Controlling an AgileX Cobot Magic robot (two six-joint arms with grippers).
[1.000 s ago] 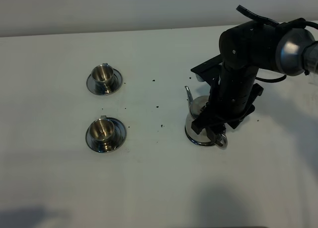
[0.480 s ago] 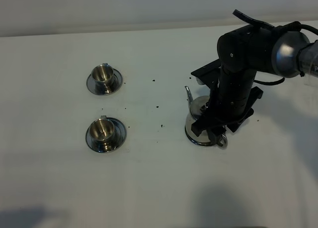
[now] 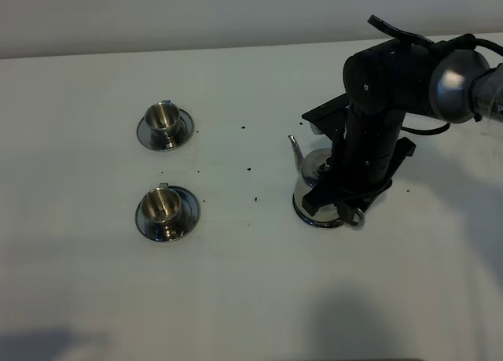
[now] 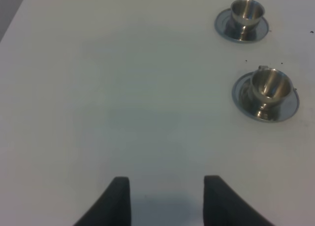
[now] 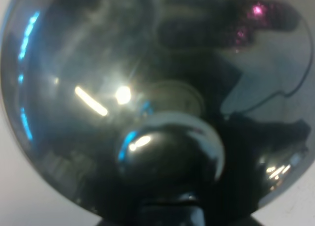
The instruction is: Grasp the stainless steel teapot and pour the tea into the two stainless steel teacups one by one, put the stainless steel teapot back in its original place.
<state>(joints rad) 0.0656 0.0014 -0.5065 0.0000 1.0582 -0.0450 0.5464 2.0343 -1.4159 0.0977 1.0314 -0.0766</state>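
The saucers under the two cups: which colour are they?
Shiny silver; the saucers show best in the left wrist view.

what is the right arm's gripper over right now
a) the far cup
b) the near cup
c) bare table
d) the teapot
d: in the high view the right gripper is down over the stainless steel teapot, while the far teacup and near teacup stand apart from it on the left.

Polished steel on a matt white table (image 3: 236, 298).
The teapot (image 3: 306, 192) is mirror-glossy metal, its lid (image 5: 74, 63) reflecting lights; the teacup at 10 o'clock (image 3: 163, 117) and the teacup at 8 o'clock (image 3: 164, 206) shine alike. The right arm (image 3: 377, 125) looks matt black, with one bare-metal joint (image 3: 458, 76).
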